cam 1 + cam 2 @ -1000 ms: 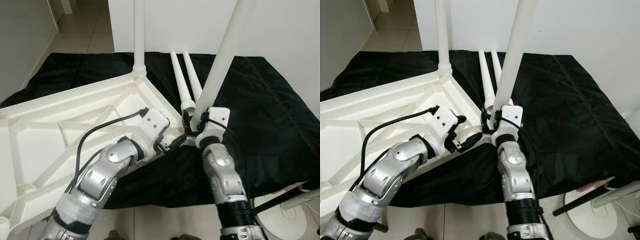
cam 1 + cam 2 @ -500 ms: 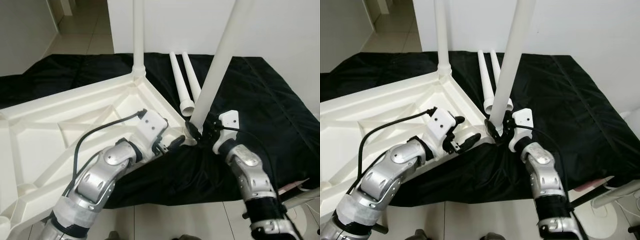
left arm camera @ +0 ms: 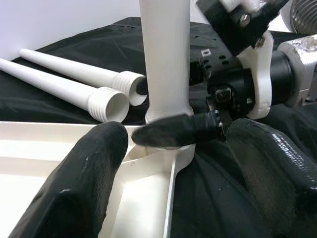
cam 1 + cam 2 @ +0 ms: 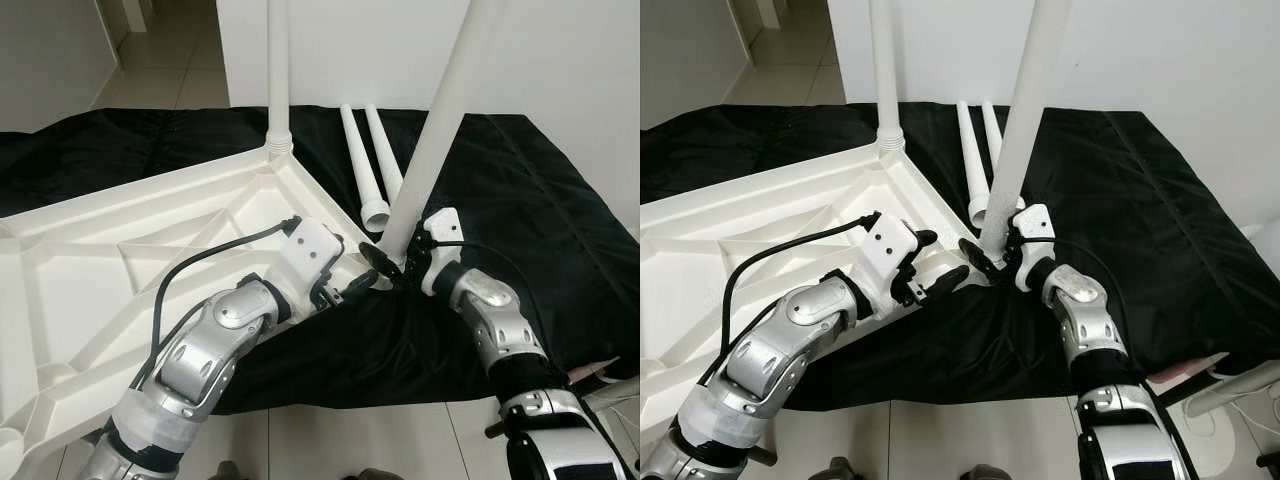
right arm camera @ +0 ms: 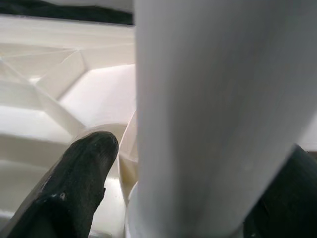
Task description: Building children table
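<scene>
The right gripper stands open around the base of a white table leg, one black finger across the leg's foot where it enters the corner socket of the overturned white tabletop. This leg leans towards the right rather than standing straight. The left gripper sits just beside it, spread wide and holding nothing, its fingers on either side of the same corner. A second leg stands upright in the far corner socket. Two loose legs lie side by side on the black cloth just behind the leaning leg, open threaded ends facing the corner. The cloth covers a work table beneath the tabletop.
</scene>
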Controlling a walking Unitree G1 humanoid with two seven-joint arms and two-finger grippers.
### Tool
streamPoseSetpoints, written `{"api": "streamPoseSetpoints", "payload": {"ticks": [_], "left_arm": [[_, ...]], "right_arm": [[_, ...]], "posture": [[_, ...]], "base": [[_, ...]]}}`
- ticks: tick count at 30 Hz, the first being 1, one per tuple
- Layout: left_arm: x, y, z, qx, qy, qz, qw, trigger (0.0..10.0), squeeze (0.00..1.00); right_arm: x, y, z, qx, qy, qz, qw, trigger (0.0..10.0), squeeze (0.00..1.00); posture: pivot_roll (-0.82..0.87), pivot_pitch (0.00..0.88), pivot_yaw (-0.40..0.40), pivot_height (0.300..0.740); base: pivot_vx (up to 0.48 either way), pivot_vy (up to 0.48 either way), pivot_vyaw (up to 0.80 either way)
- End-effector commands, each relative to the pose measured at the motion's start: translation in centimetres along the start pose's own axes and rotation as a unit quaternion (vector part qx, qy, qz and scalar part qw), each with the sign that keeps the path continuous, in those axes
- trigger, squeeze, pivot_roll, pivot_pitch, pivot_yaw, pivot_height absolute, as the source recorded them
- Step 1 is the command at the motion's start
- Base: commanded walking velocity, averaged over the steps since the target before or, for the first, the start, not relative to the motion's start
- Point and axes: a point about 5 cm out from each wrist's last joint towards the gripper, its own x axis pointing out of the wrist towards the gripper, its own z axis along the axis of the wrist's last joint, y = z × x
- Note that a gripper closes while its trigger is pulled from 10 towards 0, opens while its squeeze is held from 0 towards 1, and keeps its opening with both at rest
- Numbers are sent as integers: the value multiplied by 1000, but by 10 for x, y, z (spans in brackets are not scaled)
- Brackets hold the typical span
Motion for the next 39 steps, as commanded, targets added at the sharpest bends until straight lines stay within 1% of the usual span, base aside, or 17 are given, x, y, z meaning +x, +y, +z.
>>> {"api": "streamPoseSetpoints", "payload": {"ticks": [1,2,3,4,5,6,17,18,19,22,27,28,31,33,34,37,39], "left_arm": [[1,-6,4,10,-7,-37,999,10000,0],[2,-6,3,8,-7,-37,999,10000,0],[2,-6,3,8,-7,-37,999,10000,0],[1,-7,2,6,-5,-38,999,10000,0],[1,-7,1,4,-4,-38,999,10000,0],[1,-8,0,3,-3,-38,999,10000,0],[1,-9,1,0,-3,-37,999,10000,0],[1,-9,1,-3,-3,-37,999,10000,0],[1,-9,1,-3,-3,-37,999,10000,0],[-1,-11,0,-8,0,-37,999,10000,0],[-1,-11,-1,-10,0,-36,999,10000,0],[-1,-10,-1,-10,-2,-32,999,10000,0],[-1,-10,-1,-10,-3,-30,1000,10000,0],[-2,-8,-1,-11,-3,-24,1000,10000,0],[-2,-8,-1,-12,-3,-23,1000,10000,0],[-3,-7,-1,-13,-3,-22,1000,10000,0],[-4,-8,-2,-13,-2,-22,1000,10000,0]], "right_arm": [[2,2,-1,-8,6,10,1000,10000,0],[5,2,-3,-19,10,17,1000,8314,0],[5,2,-3,-19,10,17,1000,8314,0],[7,3,-5,-24,15,24,999,2510,0],[8,3,-6,-26,17,28,999,1020,0],[9,3,-8,-25,18,33,999,0,0],[1,9,-20,12,17,43,999,0,0],[-1,12,-23,27,14,41,999,10000,0],[-1,12,-23,27,14,41,999,10000,0],[-4,23,-27,68,-8,21,997,10000,0],[-1,27,-29,61,1,-20,998,10000,0],[0,29,-30,60,8,-50,997,10000,0],[1,30,-30,60,11,-69,996,10000,0],[2,35,-28,66,13,-129,989,10000,0],[1,37,-28,78,16,-169,982,10000,0],[0,38,-28,87,19,-197,976,10000,0],[0,49,-26,101,25,-276,955,10000,0]], "posture": [[-33,0,-9,740],[-33,0,-8,740],[-33,0,-8,740],[-33,0,-9,740],[-32,0,-10,740],[-32,0,-10,740],[-44,0,-10,740],[-47,0,-8,740],[-47,0,-8,740],[-53,0,-11,740],[-55,0,-14,740],[-58,0,-13,740],[-58,0,-14,740],[-61,0,-14,740],[-62,0,-14,740],[-62,0,-14,740],[-65,1,-10,740]], "base": [[0,0,0],[0,0,0],[0,0,0],[0,0,0],[0,0,0],[0,0,0],[0,0,0],[0,0,0],[0,0,0],[0,0,0],[0,0,0],[0,0,0],[0,0,0],[0,0,0],[0,0,0],[0,0,0],[0,0,0]]}}
